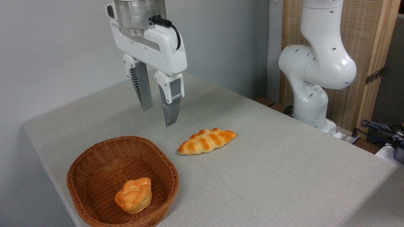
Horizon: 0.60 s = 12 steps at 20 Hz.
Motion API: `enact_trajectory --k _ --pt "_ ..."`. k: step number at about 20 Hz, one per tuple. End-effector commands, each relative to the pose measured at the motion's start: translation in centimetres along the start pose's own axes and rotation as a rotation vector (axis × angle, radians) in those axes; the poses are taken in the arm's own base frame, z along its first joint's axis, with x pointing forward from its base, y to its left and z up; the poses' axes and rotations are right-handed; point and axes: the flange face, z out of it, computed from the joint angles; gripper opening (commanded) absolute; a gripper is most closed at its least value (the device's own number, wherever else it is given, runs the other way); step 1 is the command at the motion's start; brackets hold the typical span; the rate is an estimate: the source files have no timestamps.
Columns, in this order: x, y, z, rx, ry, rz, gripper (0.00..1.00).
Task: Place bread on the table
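Nearest me: brown woven wicker basket point(94, 170) at the cloth's near left corner, holding the small round orange-golden bun point(133, 195) against its near wall.
Table: large, grey-beige cloth point(284, 176).
Gripper: white two-finger gripper point(157, 116) hangs empty above the basket's far rim, fingers parted.
My step: I'd descend straight over the bun, clear of the wicker, and pinch its ribbed base.
Count: one table, one basket, one long braided loaf point(206, 141) mid-cloth, one bun.
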Motion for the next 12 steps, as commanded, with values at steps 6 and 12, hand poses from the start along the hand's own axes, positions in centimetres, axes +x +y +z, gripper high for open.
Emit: enact_trajectory --k 6,12 --pt "-0.97 -0.26 -0.63 -0.005 -0.017 -0.043 1.0" --pt "-0.86 -0.26 -0.45 -0.007 -0.019 -0.037 1.0"
